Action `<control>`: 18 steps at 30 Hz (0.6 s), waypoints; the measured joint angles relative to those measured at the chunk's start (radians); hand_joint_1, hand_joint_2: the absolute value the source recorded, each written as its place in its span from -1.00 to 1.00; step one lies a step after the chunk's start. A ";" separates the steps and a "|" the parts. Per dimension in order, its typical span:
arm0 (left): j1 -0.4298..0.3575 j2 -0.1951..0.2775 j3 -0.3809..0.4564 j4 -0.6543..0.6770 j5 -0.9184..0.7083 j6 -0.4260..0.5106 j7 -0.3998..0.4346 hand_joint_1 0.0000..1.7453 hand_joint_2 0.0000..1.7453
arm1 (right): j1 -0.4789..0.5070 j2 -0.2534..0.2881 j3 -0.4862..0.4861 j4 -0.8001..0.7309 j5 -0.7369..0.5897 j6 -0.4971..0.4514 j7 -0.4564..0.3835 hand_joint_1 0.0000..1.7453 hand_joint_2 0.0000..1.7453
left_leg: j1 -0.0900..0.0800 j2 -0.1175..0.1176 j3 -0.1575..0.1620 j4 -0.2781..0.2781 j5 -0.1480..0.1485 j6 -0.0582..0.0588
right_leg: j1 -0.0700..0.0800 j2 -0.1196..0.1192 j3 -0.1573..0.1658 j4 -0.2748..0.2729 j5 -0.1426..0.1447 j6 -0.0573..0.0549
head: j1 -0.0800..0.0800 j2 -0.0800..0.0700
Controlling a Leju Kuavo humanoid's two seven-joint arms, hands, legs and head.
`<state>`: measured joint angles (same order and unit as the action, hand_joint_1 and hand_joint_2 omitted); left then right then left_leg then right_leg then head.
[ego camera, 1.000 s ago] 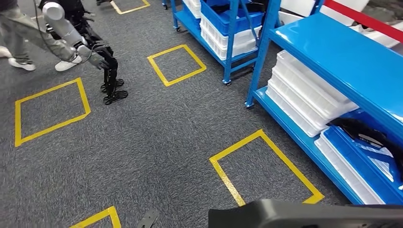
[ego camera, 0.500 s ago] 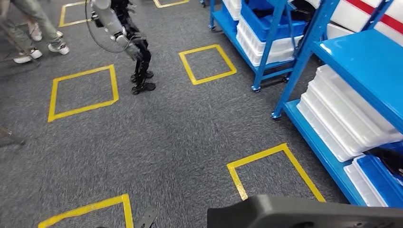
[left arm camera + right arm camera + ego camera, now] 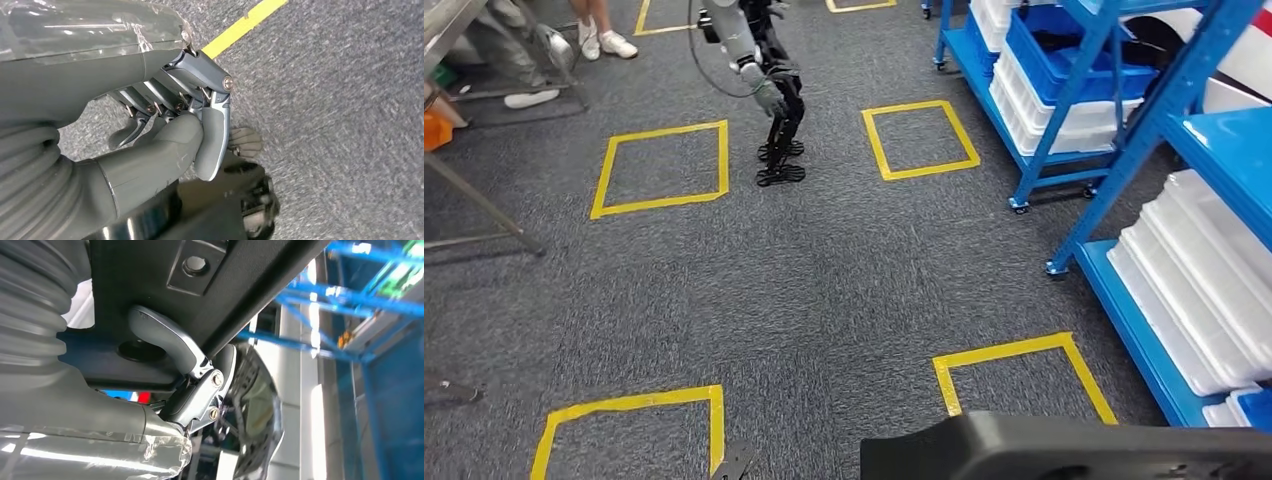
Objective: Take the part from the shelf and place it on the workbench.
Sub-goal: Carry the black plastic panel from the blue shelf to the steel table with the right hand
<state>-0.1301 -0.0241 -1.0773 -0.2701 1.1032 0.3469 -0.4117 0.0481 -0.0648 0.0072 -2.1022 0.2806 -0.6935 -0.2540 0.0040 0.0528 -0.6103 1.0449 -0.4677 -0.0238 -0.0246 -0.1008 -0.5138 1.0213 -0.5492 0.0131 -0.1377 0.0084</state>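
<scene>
The part [image 3: 1064, 450], a long black moulded plastic piece, lies across the bottom edge of the head view, over the carpet. In the right wrist view my right hand [image 3: 190, 375] grips this black part [image 3: 210, 285], with the thumb hooked over its underside beside a round hole. My left hand [image 3: 190, 125] hangs over the grey carpet, its fingers curled in against the thumb and nothing in them. The blue shelf [image 3: 1194, 130] stands at the right, apart from the part.
White trays [image 3: 1204, 290] are stacked on the shelf's lower level. A second blue rack [image 3: 1064, 60] stands behind it. Another robot [image 3: 769, 90] stands ahead on the carpet, with people's feet [image 3: 614, 40] beyond. A metal table leg [image 3: 484, 205] slants at left. Yellow tape squares [image 3: 664, 165] mark the floor.
The camera has swung left: the shelf has slid to the right edge, and the other robot and the table leg have come further in. The black part stays at the bottom.
</scene>
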 joint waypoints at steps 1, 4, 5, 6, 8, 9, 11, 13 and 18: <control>0.000 0.000 0.000 0.000 0.000 0.000 0.000 1.00 1.00 | 0.000 0.000 0.000 0.000 -0.001 0.000 0.000 1.00 1.00 | -0.005 -0.002 0.000 -0.004 -0.004 0.006 | 0.002 -0.007 0.003 -0.002 -0.002 0.006 | 0.000 0.000; 0.003 0.000 0.000 0.000 0.000 0.004 -0.001 1.00 1.00 | -0.001 -0.001 0.001 -0.001 -0.003 0.000 0.000 1.00 1.00 | -0.002 -0.032 0.005 -0.018 0.000 0.025 | -0.003 0.004 0.011 0.005 -0.019 0.020 | 0.002 0.000; 0.002 0.000 0.000 0.000 0.000 0.005 -0.001 1.00 1.00 | -0.001 -0.002 0.001 -0.001 -0.004 0.000 0.000 1.00 1.00 | 0.001 -0.041 0.009 -0.024 0.002 0.032 | -0.004 0.027 -0.001 0.035 -0.040 0.023 | 0.005 0.000; 0.001 0.000 0.000 0.000 0.000 0.006 -0.002 1.00 1.00 | -0.001 -0.003 0.001 -0.001 -0.006 0.000 0.000 1.00 1.00 | 0.003 -0.050 0.013 -0.028 0.004 0.037 | -0.005 0.056 -0.026 0.086 -0.069 0.023 | 0.009 0.000; -0.002 0.000 0.000 0.000 0.000 0.006 -0.002 1.00 1.00 | 0.003 -0.004 0.001 -0.001 -0.008 0.000 0.000 1.00 1.00 | 0.002 -0.072 0.014 -0.029 0.003 0.043 | -0.002 0.088 -0.098 0.216 -0.120 0.021 | 0.013 0.000; -0.002 0.000 0.000 0.000 0.000 0.006 -0.002 1.00 1.00 | 0.005 -0.004 0.001 -0.001 -0.009 0.000 0.000 1.00 1.00 | 0.000 -0.085 0.015 -0.028 0.002 0.044 | 0.000 0.093 -0.126 0.260 -0.125 0.019 | 0.015 0.000; -0.001 0.000 0.000 0.000 0.000 0.006 -0.001 1.00 1.00 | 0.007 -0.004 0.001 -0.001 -0.009 0.000 0.001 1.00 1.00 | -0.003 -0.113 0.018 -0.026 0.000 0.045 | 0.002 0.100 -0.135 0.239 -0.076 0.014 | 0.015 0.000; -0.002 -0.001 0.000 0.000 0.000 0.006 -0.001 1.00 1.00 | 0.007 -0.005 0.001 -0.001 -0.009 0.000 0.001 1.00 1.00 | -0.004 -0.141 0.021 -0.023 -0.004 0.042 | 0.002 0.135 -0.090 0.113 0.006 0.004 | 0.016 0.000; 0.001 -0.002 0.000 -0.001 0.000 0.006 -0.001 1.00 1.00 | 0.008 -0.007 0.001 -0.002 -0.010 0.000 0.001 1.00 1.00 | 0.003 -0.191 0.007 -0.014 -0.005 0.018 | 0.004 0.160 -0.048 0.005 0.033 -0.010 | 0.017 0.000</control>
<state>-0.1293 -0.0258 -1.0773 -0.2708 1.1036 0.3526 -0.4131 0.0564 -0.0713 0.0080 -2.1038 0.2708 -0.6938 -0.2528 0.0072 -0.1381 -0.6036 1.0309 -0.4730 -0.0059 -0.0209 0.0595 -0.5616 1.0266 -0.5163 0.0027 -0.1210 0.0084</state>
